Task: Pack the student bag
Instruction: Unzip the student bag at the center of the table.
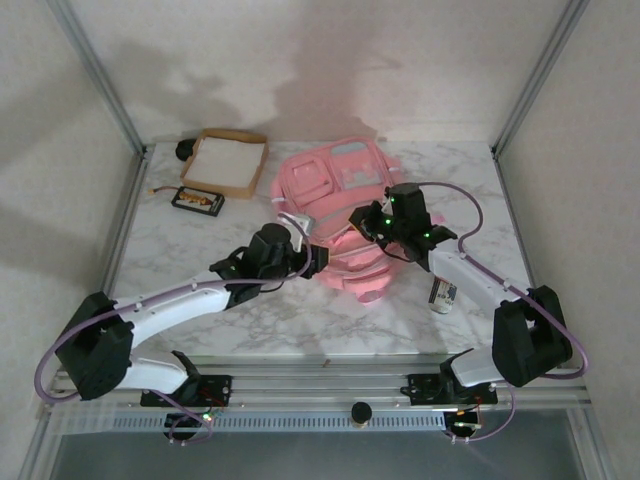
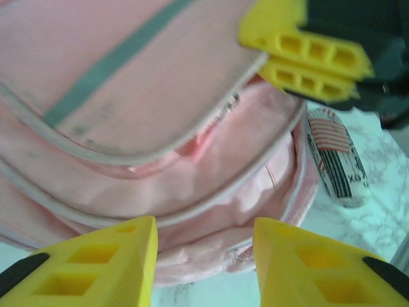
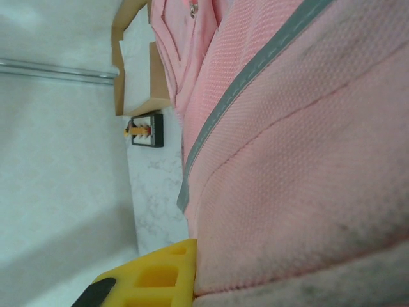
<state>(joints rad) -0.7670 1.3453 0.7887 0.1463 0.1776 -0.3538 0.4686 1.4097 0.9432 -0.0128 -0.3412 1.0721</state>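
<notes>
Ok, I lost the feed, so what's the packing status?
Left gripper open, facing the bag. Right gripper shut on its edge. Bottle lies loose beside bag.

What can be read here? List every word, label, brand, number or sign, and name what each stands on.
White tube beside the student bag: a striped label with dark print, too blurred to read.
Student bag: no lettering visible on the pink fabric.
Small black case by the cardboard tray: too small to tell whether it bears any text.
No text in these views can be quoted with confidence.
</notes>
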